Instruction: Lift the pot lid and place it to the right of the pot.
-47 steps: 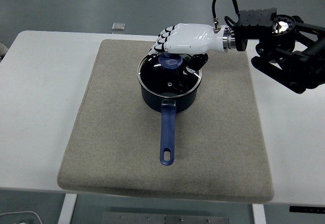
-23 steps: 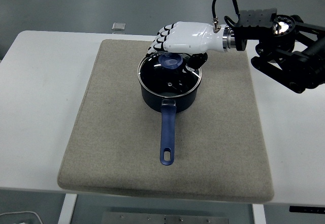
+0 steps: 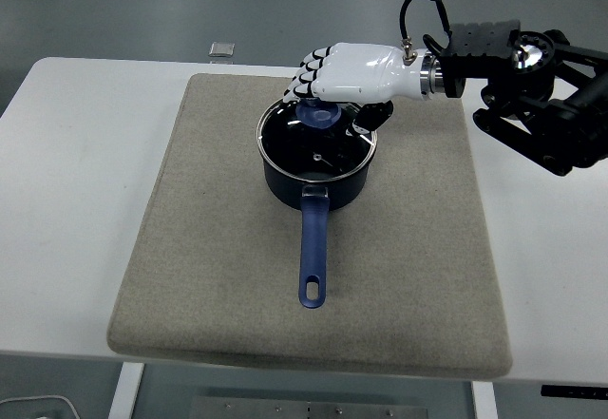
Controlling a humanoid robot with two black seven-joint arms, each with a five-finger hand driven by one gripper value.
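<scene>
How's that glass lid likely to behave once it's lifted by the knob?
Probably rigid: the lid looks like glass in a metal rim. Likely slippery and breakable if dropped. Held only by its blue knob under the right hand, it could tilt or swing.

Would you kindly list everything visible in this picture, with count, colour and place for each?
table: one, white, under everything.
mat: one, beige-grey, covering the table's middle.
pot: one, dark blue, on the mat's far middle, long blue handle pointing to the near edge.
lid: one, glass with a metal rim and blue knob, on the pot.
small object: one, grey, at the table's far edge; too small to identify.
right hand: one, white with black joints, on a black arm from the right edge, fingers curled down at the lid's knob; whether they grip it cannot be seen.
left hand: not in view.
</scene>
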